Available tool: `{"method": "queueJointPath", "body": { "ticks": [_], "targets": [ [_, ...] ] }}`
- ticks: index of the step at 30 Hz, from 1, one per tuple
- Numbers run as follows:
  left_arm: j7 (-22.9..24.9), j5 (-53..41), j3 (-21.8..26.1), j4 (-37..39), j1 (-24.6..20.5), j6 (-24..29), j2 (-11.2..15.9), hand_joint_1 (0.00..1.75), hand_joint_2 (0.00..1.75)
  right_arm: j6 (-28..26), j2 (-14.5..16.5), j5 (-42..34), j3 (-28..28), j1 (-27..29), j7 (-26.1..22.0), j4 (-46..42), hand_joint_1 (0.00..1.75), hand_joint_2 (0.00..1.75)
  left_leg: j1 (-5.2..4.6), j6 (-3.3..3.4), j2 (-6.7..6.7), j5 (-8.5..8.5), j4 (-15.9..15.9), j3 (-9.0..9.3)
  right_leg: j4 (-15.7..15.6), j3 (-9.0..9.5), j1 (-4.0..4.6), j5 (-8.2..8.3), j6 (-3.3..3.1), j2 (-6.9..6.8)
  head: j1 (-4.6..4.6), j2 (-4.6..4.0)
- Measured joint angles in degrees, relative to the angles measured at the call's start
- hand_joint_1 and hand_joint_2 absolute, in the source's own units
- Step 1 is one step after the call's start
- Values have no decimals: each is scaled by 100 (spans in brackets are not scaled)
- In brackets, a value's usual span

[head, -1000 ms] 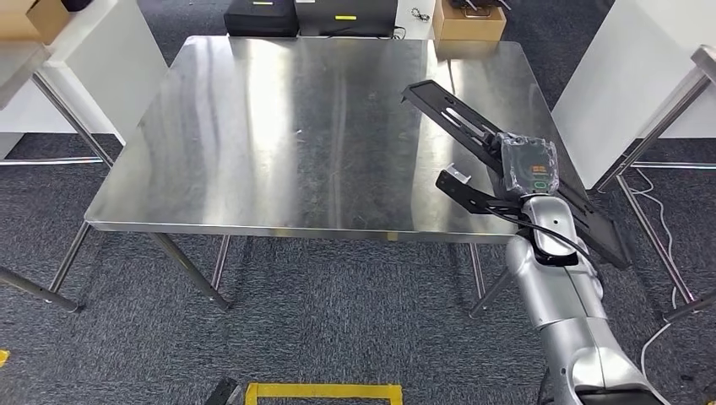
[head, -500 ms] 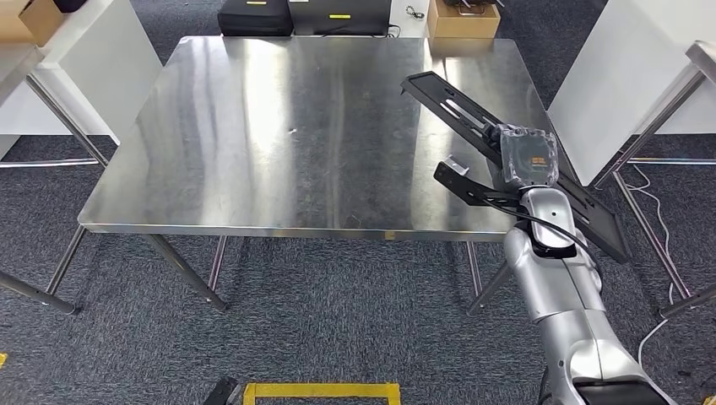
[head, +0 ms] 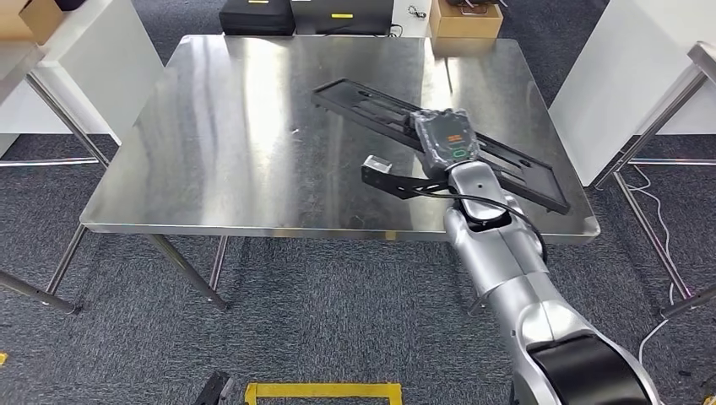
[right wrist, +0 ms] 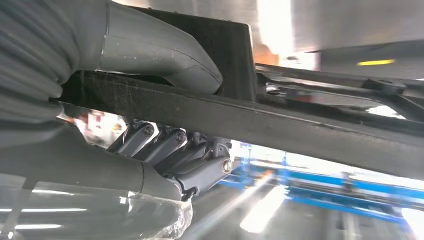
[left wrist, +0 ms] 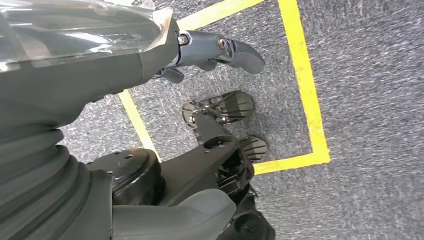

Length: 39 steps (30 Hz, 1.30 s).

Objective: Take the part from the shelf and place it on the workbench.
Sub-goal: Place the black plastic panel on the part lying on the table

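Over the table (head: 253,135), toward its 4 o'clock corner, my right hand (head: 446,142) held the part (head: 507,164), a long flat black frame. It ran from about 10 o'clock to 4 o'clock across the steel top, with its far end near the middle of the table and its near end close to the right edge. Whether it touched the steel or hung just above, I could not tell. At my wrist a black bracket (head: 390,177) stuck out toward 9 o'clock. From the right wrist view, my thumb (right wrist: 165,52) pressed on one face of the part (right wrist: 280,125) and my fingers (right wrist: 175,155) curled against the other, so the bar was clamped between them. My left hand (left wrist: 220,47) hung over grey carpet (left wrist: 370,100) with yellow tape (left wrist: 305,75) on it, its fingers open and holding nothing. Beyond the table at 12 o'clock stood black cases (head: 257,15) and a cardboard box (head: 464,18).
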Motion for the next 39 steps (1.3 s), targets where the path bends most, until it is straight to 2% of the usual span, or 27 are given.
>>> {"method": "queueJointPath", "body": {
  "ticks": [5,22,25,29,34,36,38,39],
  "targets": [
    [2,0,63,-1,4,-2,0,0,175,-35,195,4,147,-176,4,307,175,175,0,0,-7,0,0,-4,-3,2,2,-1,0,-5,1,0],
    [11,8,146,-1,7,-17,2,0,175,-58,270,9,225,-256,-33,587,175,175,-11,1,-1,-1,0,-8,-7,3,2,0,0,-3,2,0],
    [43,48,186,-1,4,-25,1,0,175,-41,444,59,347,-322,-105,652,175,175,-11,1,12,-1,0,-7,-7,1,1,1,1,11,1,0],
    [41,110,279,-1,-3,21,-15,0,175,9,866,82,622,-460,-181,752,175,175,-3,0,30,-3,-1,-1,-7,-2,1,0,-1,22,0,0],
    [-105,310,467,-1,34,56,-59,0,175,287,1229,-460,1231,-513,-109,777,175,175,5,-3,25,-4,-3,-2,-7,-1,4,-3,-4,21,1,0],
    [-317,447,605,0,105,-63,-58,0,175,403,1295,-780,1506,-505,-2,799,175,175,-9,27,28,-26,4,-6,-42,10,-25,4,8,21,-2,0],
    [-522,519,723,2,207,-198,-42,0,175,383,1337,-1047,1741,-495,64,834,175,175,16,76,39,-36,-50,50,-48,8,-31,-6,26,16,-1,0],
    [-595,538,773,4,256,-243,-34,0,175,365,1352,-1179,1861,-497,93,851,175,175,45,98,48,-33,-91,95,70,-45,-17,-60,18,11,5,0]
  ]
}}
